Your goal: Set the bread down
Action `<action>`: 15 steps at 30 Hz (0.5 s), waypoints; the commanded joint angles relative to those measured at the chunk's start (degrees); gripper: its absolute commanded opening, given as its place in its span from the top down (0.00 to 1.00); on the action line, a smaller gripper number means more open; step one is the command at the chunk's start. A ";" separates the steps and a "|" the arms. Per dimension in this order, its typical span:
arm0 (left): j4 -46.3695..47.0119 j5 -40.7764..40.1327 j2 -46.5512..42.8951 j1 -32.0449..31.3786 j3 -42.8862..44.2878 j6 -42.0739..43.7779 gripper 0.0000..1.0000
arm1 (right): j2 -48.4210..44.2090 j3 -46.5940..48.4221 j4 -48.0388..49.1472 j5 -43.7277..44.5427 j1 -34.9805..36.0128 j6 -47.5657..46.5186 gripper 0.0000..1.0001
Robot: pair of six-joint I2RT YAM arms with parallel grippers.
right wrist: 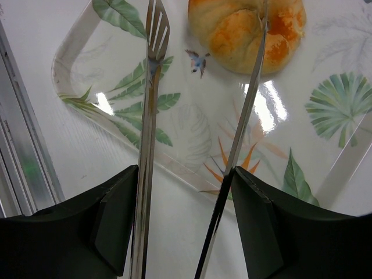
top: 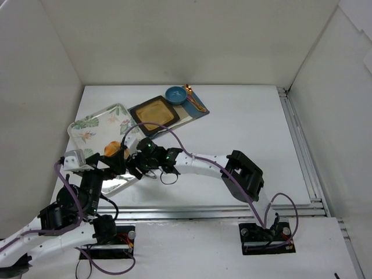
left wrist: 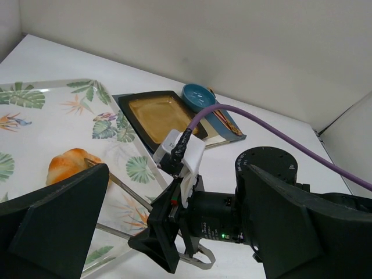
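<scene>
Right gripper [right wrist: 183,180] clamped on tongs [right wrist: 152,75]; one tong arm crosses over bread [right wrist: 226,32] on leafy tray [right wrist: 186,133]. Left gripper [left wrist: 174,192] fingers apart.

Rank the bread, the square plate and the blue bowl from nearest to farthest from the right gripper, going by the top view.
1. The bread, on the leafy tray, just ahead of the right gripper and its tongs.
2. The square plate, further back, right of the tray.
3. The blue bowl, farthest, behind the plate's right corner.
</scene>
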 commanded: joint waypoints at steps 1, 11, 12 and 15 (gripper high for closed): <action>1.71 -1.22 1.04 -0.18 1.91 0.28 0.01 | -0.68 4.16 5.54 -0.65 -0.38 -0.98 0.40; 1.63 -1.92 -0.98 -0.18 0.85 -0.07 0.01 | 4.06 7.24 5.98 -1.27 -1.08 -0.54 0.40; 1.63 -1.92 -0.90 -0.18 0.85 -0.07 0.01 | 4.41 7.33 6.06 -1.00 -1.17 -0.46 0.40; 1.62 -1.83 -0.81 -0.18 0.85 -0.25 0.01 | 5.21 7.33 6.06 -0.38 -1.43 -0.37 0.40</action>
